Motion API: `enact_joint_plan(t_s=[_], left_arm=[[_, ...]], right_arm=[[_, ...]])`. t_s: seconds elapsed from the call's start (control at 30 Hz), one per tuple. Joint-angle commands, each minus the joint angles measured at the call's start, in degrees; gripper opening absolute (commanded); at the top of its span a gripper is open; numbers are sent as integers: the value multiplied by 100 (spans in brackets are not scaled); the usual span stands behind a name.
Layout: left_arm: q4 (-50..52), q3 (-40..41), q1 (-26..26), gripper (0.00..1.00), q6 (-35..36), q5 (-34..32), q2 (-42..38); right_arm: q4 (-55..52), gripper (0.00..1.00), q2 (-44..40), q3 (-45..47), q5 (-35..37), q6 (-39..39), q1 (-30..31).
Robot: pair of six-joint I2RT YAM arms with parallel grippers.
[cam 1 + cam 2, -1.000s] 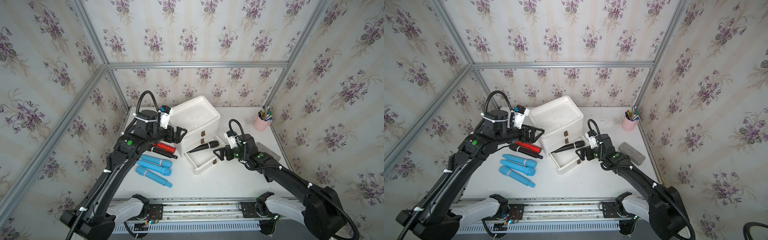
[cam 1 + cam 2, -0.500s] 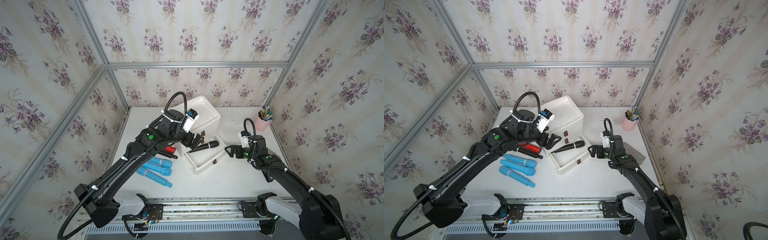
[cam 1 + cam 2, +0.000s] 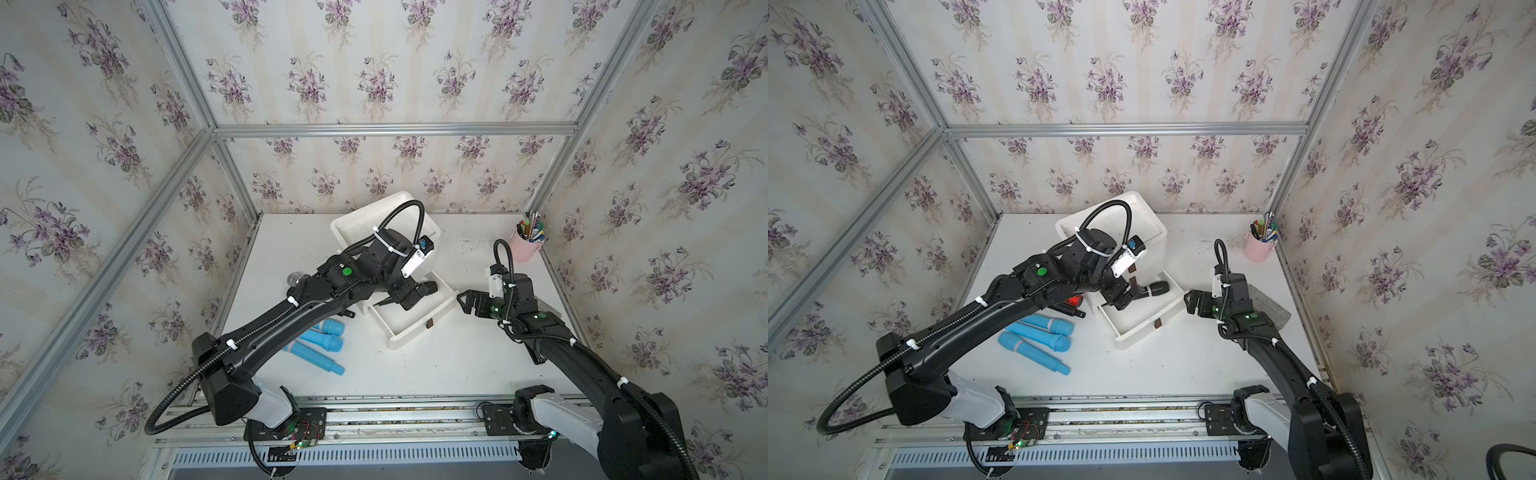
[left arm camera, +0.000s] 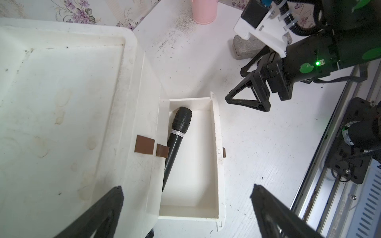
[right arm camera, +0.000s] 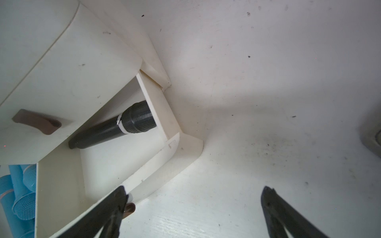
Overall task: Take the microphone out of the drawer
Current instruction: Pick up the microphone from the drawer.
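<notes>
The black microphone [image 4: 179, 131] lies in the pulled-out drawer [image 4: 216, 131], just ahead of and beneath my left gripper [image 4: 186, 188]. It has a ribbed, rounded head, a thin white band and a smooth handle that tapers to a narrow end tucked under the cabinet's edge. My left gripper hangs over the drawer with its two black fingers spread wide, holding nothing and clear of the microphone. The drawer is a shallow white plastic tray with straight walls and a small brown pull on its front. It slides out of a boxy white plastic drawer cabinet [image 4: 61, 103], scuffed and stained on its recessed top, which sits to one side of the left gripper. My right gripper [image 5: 194, 189] is also wide open and empty. It sits just beside the drawer's front corner, one finger close to the brown pull. Behind the right gripper lies a grey speckled block [image 4: 245, 49], and beyond that a smooth pink cup [image 3: 528, 247] of pens. Under my left arm lie sky-blue microphones [image 3: 328, 340] with mesh heads on the scratched white table [image 3: 436, 365].
</notes>
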State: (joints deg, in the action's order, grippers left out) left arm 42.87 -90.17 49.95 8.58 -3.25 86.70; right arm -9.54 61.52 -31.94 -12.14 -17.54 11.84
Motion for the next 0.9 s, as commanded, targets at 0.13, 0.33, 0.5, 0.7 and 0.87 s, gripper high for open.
enact_joint_plan(t_s=[0.13, 0.33, 0.5, 0.7, 0.87], left_arm=[[22, -210, 272, 99, 393, -296, 580], [4, -362, 653, 94, 963, -872, 1229], [11, -576, 735, 62, 1341, -1019, 1801], [-126, -668, 709, 56, 1830, -1188, 2281], [-209, -750, 679, 56, 2418, -1150, 2630]], right_arm=[[65, 100, -148, 100, 372, -349, -63], [-83, 100, -181, 92, 329, -446, -200], [-39, 100, -410, 212, 410, -486, -235], [-29, 100, -619, 338, 436, -399, -284], [8, 100, -625, 358, 275, -311, -287]])
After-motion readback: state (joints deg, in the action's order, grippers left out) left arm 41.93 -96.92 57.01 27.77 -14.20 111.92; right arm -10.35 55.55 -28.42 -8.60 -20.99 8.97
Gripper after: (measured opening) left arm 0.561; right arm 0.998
